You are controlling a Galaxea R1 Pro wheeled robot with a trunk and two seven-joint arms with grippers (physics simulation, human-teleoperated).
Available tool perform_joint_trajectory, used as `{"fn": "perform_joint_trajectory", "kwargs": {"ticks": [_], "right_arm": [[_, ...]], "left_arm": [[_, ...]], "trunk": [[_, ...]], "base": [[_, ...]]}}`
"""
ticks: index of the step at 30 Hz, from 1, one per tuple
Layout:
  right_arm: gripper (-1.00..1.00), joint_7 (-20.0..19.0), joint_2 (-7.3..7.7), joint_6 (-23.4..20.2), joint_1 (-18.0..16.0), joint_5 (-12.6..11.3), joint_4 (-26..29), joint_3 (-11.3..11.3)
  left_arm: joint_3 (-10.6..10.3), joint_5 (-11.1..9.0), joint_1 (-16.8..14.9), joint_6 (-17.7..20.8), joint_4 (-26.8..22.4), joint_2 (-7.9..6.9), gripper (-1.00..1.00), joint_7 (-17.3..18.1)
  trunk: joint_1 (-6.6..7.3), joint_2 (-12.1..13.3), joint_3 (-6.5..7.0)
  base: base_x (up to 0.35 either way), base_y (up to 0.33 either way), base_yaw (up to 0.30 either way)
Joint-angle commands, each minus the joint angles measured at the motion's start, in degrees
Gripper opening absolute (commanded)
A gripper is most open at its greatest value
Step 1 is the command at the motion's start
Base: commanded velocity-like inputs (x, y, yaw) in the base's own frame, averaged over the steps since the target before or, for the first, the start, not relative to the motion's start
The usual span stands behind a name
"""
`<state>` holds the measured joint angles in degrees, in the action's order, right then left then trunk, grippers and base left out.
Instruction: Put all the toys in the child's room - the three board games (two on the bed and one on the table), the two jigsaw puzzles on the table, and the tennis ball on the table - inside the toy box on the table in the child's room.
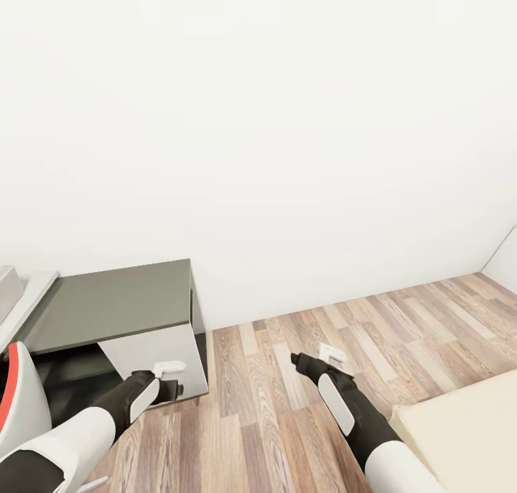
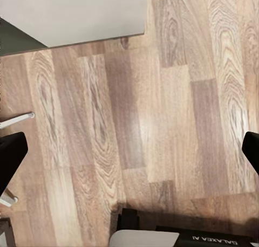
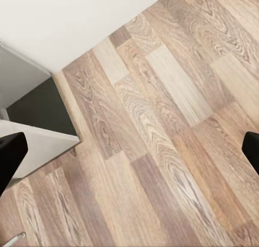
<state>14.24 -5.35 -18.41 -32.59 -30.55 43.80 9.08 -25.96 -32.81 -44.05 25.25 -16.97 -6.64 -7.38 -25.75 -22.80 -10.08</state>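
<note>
I face a bare white wall (image 1: pixel 258 120) above a wooden plank floor (image 1: pixel 287 407). My left gripper (image 1: pixel 172 379) hangs low beside a cabinet's front corner. It is open, with its dark fingertips (image 2: pixel 11 160) spread wide over the planks and nothing between them. My right gripper (image 1: pixel 305 360) reaches forward over the floor. It is open as well, with its fingertips (image 3: pixel 11 156) far apart and nothing held. In the right wrist view the cabinet's white side and dark inside lie beyond the left fingertip.
A low cabinet (image 1: pixel 108 303) with a dark grey top and white side stands against the wall at left. A cream bed corner (image 1: pixel 467 421) juts in at lower right. A white and red rounded shape (image 1: pixel 18 400) sits at the far left edge.
</note>
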Motion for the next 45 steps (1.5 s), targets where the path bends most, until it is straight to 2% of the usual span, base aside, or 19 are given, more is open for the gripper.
{"fn": "perform_joint_trajectory", "kwargs": {"ticks": [1, 28, 38, 45], "right_arm": [[1.0, 0.5, 0.02, -0.1, 0.0, -0.5, 0.2, 0.2], [1.0, 0.7, -0.28, 0.3, 0.2, 0.2, 0.2, 0.6], [1.0, 0.6, -0.47, 0.4, 0.2, 0.2, 0.2, 0.6], [1.0, 0.5, -0.67, 0.5, 0.2, 0.2, 0.2, 0.6]], "left_arm": [[-0.4, -0.6, 0.0, 0.3, -0.2, -0.07, 1.0, -0.4], [-0.5, -0.2, 0.0, 0.9, -0.2, -0.04, 1.0, -0.4], [-0.5, -0.2, 0.0, 0.8, -0.2, -0.04, 1.0, -0.4], [-0.6, -0.2, 0.0, 0.8, -0.2, -0.04, 1.0, -0.4]], "trunk": [[-0.04, -0.1, -0.04], [-0.04, -0.1, 2.4], [-0.04, -0.1, 2.57], [-0.04, -0.1, 2.58]], "base": [[0.0, 0.0, -0.002], [0.0, 0.0, 0.0], [0.0, 0.0, -0.001], [0.0, 0.003, -0.184]]}}
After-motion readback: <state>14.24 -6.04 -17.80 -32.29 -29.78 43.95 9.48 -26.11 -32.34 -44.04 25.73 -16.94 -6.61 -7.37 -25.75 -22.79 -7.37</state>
